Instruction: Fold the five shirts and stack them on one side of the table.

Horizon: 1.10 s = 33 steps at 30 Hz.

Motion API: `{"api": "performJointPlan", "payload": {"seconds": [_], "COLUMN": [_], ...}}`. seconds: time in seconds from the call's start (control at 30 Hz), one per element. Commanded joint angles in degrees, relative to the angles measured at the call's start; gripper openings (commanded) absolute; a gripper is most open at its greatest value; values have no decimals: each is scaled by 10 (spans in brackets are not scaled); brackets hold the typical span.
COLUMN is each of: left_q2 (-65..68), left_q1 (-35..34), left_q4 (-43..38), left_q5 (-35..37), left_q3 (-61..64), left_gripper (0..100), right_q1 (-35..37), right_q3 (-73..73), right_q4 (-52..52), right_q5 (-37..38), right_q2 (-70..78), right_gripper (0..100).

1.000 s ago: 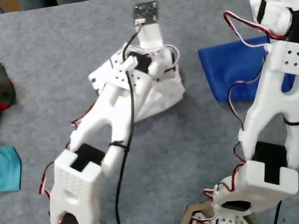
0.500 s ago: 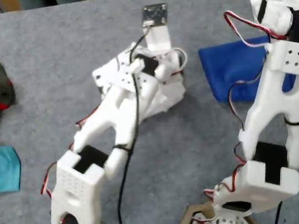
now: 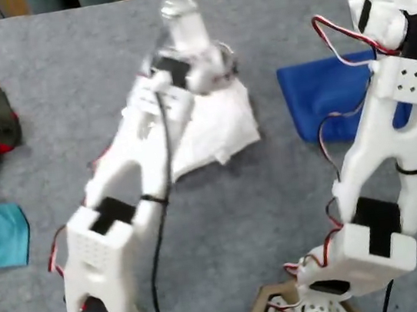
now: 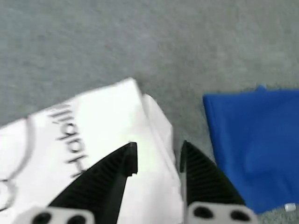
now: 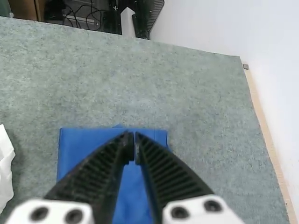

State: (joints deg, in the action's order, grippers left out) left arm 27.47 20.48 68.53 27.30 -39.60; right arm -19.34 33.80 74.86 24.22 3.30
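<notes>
Folded white cloth shirt (image 3: 220,127) lay just beside the folded blue cloth shirt (image 3: 317,98). The left gripper (image 4: 158,156) hung over the white shirt's edge nearest the blue one, jaws spread; probably the nearer arm. The right gripper (image 5: 130,140), jaws pressed together, hung above the blue shirt.

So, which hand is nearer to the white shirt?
Left. The left hand is over the edge of the white shirt; the right hand is over the blue shirt, apart from the white one.

A lab workroom, I'd say.
Grey felt-covered table (image 3: 63,60) mid-frame from above; past its edge, tangled black cables and gear (image 5: 86,14) beside a plain white wall (image 5: 210,23).
</notes>
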Motion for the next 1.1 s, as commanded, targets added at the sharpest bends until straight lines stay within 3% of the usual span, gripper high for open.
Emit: {"api": "performJointPlan", "payload": {"seconds": [0.0, 0.13, 0.37, 0.5, 0.73, 0.9, 1.07], "left_q2": [-4, 24, 139, 169, 215, 223, 223], "left_q1": [-94, -177, -240, -241, -240, -243, -252], "left_q4": [91, 98, -76, -69, -64, -62, -6], "left_q5": [4, 2, -69, -72, -73, -73, -105], "left_q3": [-68, -3, 102, 58, 0, -19, -52], "left_gripper": [34, 27, 29, 29, 29, 29, 29], "right_q1": [54, 141, 272, 269, 222, 229, 232], "right_q3": [-22, -88, -287, -353, -325, -260, -199], "right_q4": [-11, -26, -56, -128, -171, -109, -25], "right_q5": [0, -5, -19, -62, -82, -82, -81], "right_q2": [-21, -20, 27, 106, 214, 188, 138], "right_gripper": [15, 15, 15, 15, 15, 15, 15]}}
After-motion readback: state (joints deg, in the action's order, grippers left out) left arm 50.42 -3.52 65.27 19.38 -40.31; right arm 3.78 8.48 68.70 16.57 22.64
